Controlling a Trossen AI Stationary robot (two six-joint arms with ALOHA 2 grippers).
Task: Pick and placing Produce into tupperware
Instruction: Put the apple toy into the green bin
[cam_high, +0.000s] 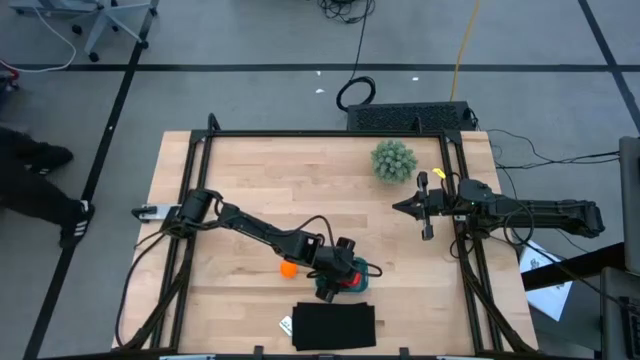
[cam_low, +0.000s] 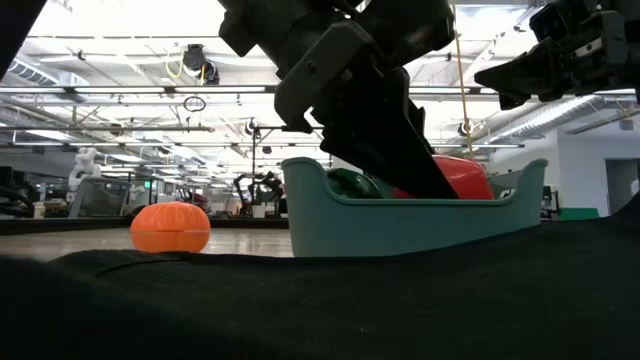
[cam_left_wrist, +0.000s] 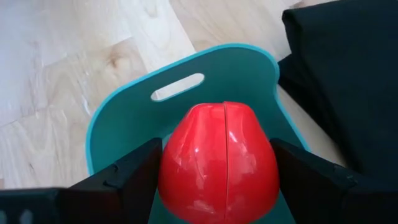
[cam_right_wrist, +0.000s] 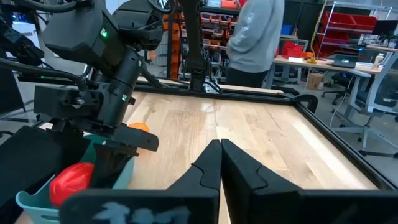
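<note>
Item: my left gripper (cam_left_wrist: 217, 180), clamped on the red produce (cam_left_wrist: 217, 163) inside the teal tupperware (cam_left_wrist: 118, 112).

Detail: both my fingers (cam_left_wrist: 124, 177) press the red piece's sides, low over the container floor. 1 dark green striped piece (cam_low: 352, 183) lies in the tupperware too; 1 orange ball (cam_high: 288, 268) sits on the wooden table (cam_high: 300, 180) just beside it. Black mat (cam_high: 334, 327) adjoins the container. My right gripper (cam_right_wrist: 220, 163) waits well apart, fingers together.
</note>
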